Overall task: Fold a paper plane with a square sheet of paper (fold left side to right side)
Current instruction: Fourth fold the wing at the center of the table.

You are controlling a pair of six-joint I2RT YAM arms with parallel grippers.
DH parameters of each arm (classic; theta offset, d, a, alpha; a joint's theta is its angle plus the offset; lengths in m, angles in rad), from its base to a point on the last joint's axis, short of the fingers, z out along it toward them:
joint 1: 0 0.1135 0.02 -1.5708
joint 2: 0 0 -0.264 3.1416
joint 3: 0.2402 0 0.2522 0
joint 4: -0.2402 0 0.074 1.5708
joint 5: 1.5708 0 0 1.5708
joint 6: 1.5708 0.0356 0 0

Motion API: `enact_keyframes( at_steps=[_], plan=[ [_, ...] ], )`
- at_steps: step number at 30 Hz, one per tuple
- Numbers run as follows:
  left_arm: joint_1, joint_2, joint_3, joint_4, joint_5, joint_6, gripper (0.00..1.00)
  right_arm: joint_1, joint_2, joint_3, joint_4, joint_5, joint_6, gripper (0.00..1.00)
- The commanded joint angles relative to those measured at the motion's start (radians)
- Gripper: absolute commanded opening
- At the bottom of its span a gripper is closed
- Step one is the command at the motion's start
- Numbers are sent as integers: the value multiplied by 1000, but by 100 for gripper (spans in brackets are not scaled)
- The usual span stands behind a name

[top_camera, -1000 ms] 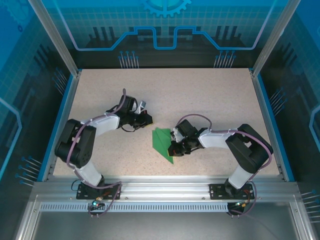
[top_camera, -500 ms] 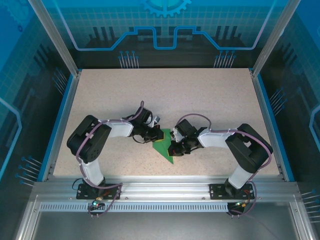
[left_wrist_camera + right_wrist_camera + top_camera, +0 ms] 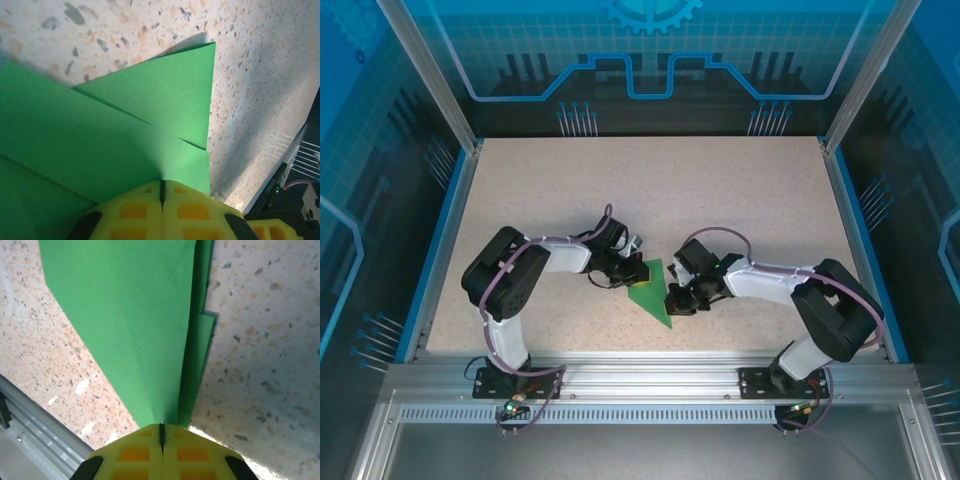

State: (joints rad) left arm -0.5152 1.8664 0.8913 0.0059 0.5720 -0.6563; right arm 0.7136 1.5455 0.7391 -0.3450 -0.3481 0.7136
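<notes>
While the left arm had swung in from nine o'clock over the last second, the plane (image 3: pixel 653 293) lay flat near the middle of the table (image 3: pixel 740 200), its point toward six o'clock. The right gripper (image 3: pixel 678 298), pads pressed together, rested at its three-o'clock edge. Farther back, the left gripper (image 3: pixel 638 270), likewise closed, bore on the eleven-o'clock corner, so both arms seemed placed to flatten a crease.

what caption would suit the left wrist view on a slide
Shut yellow left hand poised over the folded bright green paper sheet on a speckled beige tabletop
</notes>
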Motion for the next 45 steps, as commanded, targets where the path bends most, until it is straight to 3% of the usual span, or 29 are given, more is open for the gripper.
enact_keyframes(
  at_steps=[1,9,18,45],
  plan=[
    [1,24,-23,-17,-64,-17,4,10,-15,29,-23,-26,29,0],
    [-1,26,-23,-17,-59,-19,4,18,34,14,66,-74,60,0],
    [-1,27,-20,-24,-60,-17,3,24,80,-11,27,-55,60,0],
    [1,44,23,-84,-96,-1,3,54,-44,-174,-51,-85,86,0]
  ],
)
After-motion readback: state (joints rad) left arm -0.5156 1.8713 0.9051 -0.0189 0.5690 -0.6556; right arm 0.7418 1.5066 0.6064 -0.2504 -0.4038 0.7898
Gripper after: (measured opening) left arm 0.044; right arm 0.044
